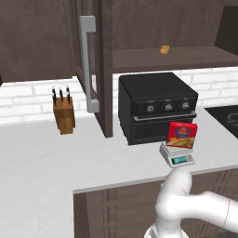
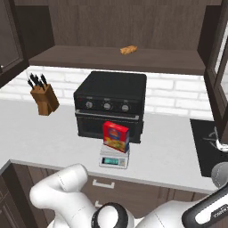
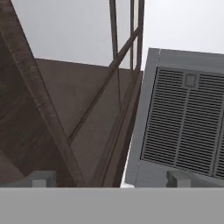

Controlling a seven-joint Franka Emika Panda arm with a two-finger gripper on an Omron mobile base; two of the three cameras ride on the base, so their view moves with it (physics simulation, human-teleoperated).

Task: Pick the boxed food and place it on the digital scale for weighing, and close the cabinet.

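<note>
The boxed food (image 1: 182, 135) is seen standing upright on the digital scale (image 1: 177, 155), which is placed on the white tabletop (image 1: 42, 158) just before the black oven (image 1: 155, 106). The cabinet (image 1: 92, 65) door is left open beside a knife block (image 1: 63, 114). The claw (image 3: 109, 178) is opened wide and nothing is held; a grey vent grille (image 3: 186, 127), perhaps a range hood, is faced.

One boxed food (image 1: 182, 135), one digital scale (image 1: 177, 156), one oven (image 1: 155, 106), one knife block (image 1: 63, 114)

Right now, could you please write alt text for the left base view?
A red box stands on a small scale on the white counter, before a black oven. A cabinet door hangs open beside a knife block.
</note>
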